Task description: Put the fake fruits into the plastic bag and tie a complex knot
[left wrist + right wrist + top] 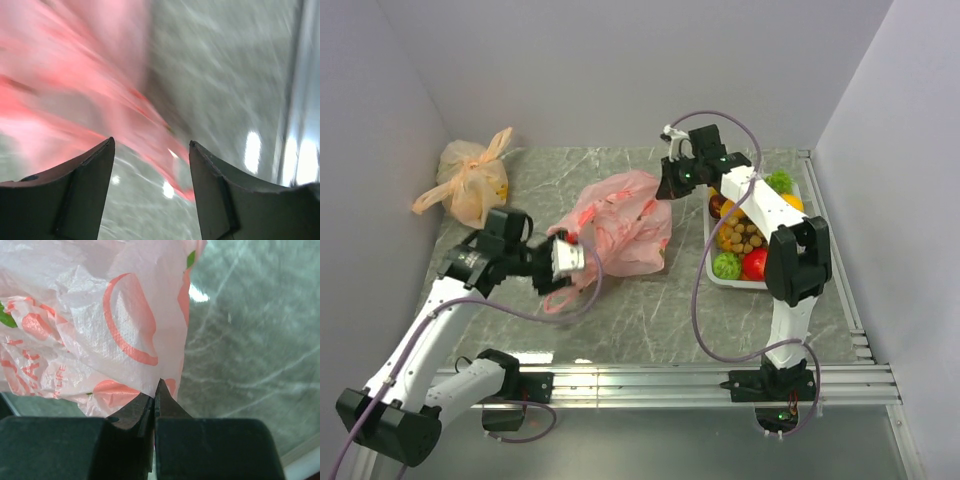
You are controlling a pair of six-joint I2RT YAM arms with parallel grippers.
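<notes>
The pink plastic bag (620,222) lies crumpled mid-table. My right gripper (667,185) is at its far right edge. In the right wrist view its jaws (156,387) are shut on the bag's (100,325) thin printed film. My left gripper (570,262) hovers at the bag's near left corner, where a handle loop (578,292) trails. The left wrist view is blurred; the left gripper (151,142) stands open, and a strip of the bag (165,150) runs down between the fingers without being clamped. The fake fruits (745,240) sit in the white basket (735,284) at the right.
A pale orange knotted bag (470,182) rests in the back left corner. Grey walls close in the left, back and right. A metal rail (700,378) runs along the near edge, and the right arm's cable (698,290) loops over the table.
</notes>
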